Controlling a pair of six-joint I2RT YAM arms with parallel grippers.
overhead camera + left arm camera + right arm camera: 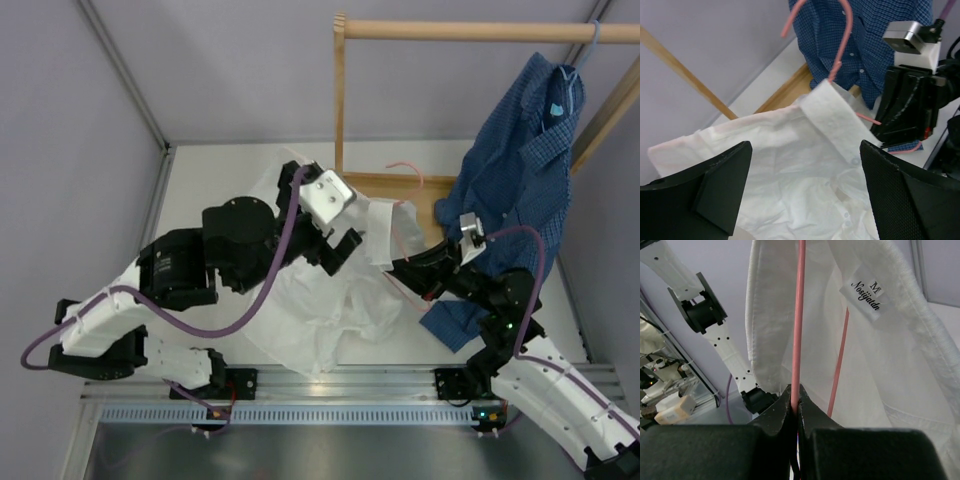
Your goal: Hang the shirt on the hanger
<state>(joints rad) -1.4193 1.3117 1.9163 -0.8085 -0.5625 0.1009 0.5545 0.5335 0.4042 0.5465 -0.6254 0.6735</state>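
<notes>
The shirt (320, 310) lies heaped at the middle of the table (210, 185), its collar toward the far right. The hanger (408, 172) sits in that collar, hook pointing far. Behind them stands a rack (340, 100); a second shirt (520, 160) hangs from its right end.

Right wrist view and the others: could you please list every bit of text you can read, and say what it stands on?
"M": on the sewn-in label inside the white shirt, near its collar.
"Nosijatdn": slanted script under the M on the same label; the spelling is my best reading.
Pale patch, perhaps a tag, at the blue shirt collar: too small to read.
No other text is legible in any view.
</notes>
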